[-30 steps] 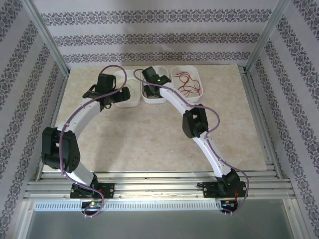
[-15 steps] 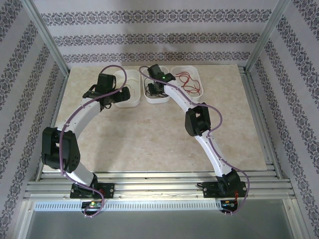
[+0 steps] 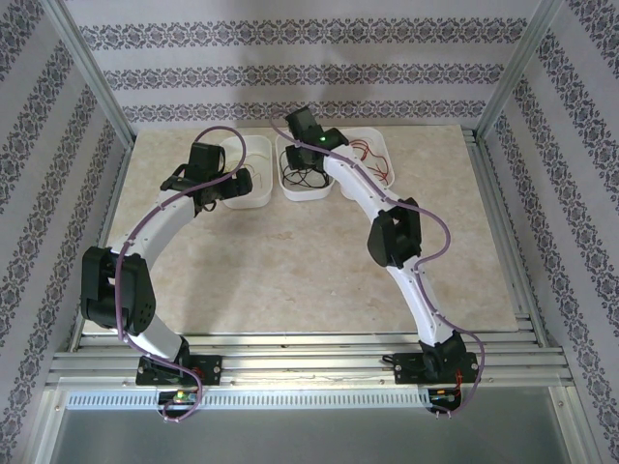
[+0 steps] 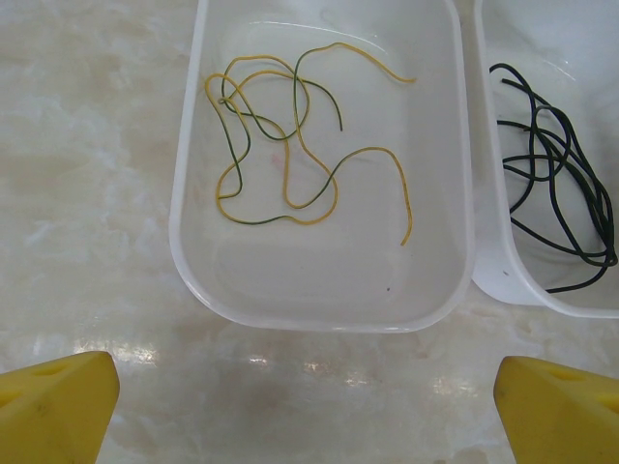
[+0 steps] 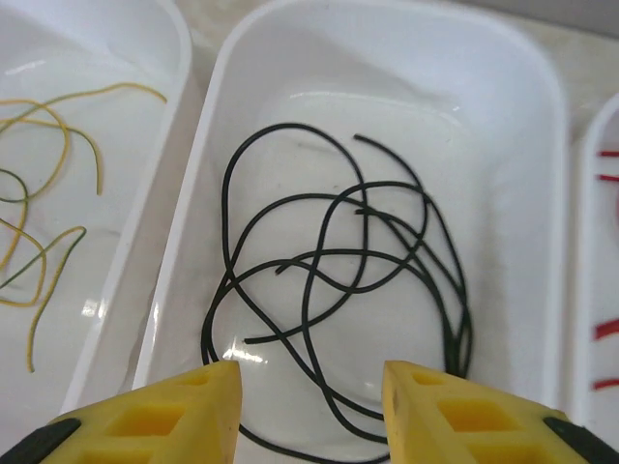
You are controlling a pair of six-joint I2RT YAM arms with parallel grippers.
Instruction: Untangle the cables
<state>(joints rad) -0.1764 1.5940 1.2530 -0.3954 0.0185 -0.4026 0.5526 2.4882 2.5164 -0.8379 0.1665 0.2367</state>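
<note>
Three white trays stand at the table's back, each holding cables of one colour. Yellowish-green cables (image 4: 290,145) curl in the left tray (image 4: 319,324). Black cables (image 5: 338,261) loop over each other in the middle tray (image 5: 387,19), also visible from above (image 3: 302,179). Red cables (image 3: 372,159) lie in the right tray (image 3: 385,145). My left gripper (image 4: 305,416) hovers open over bare table just in front of the left tray. My right gripper (image 5: 309,406) hangs open above the near end of the middle tray, nothing between its yellow fingers (image 5: 184,411).
The trays sit side by side, almost touching, along the back of the beige marbled tabletop (image 3: 290,271). Patterned walls and metal frame posts (image 3: 92,77) close in the back and sides. The right arm (image 3: 392,237) arcs over the table's right half.
The right gripper has drawn back and up from the middle tray, uncovering the black cables. The left arm has stayed still.
</note>
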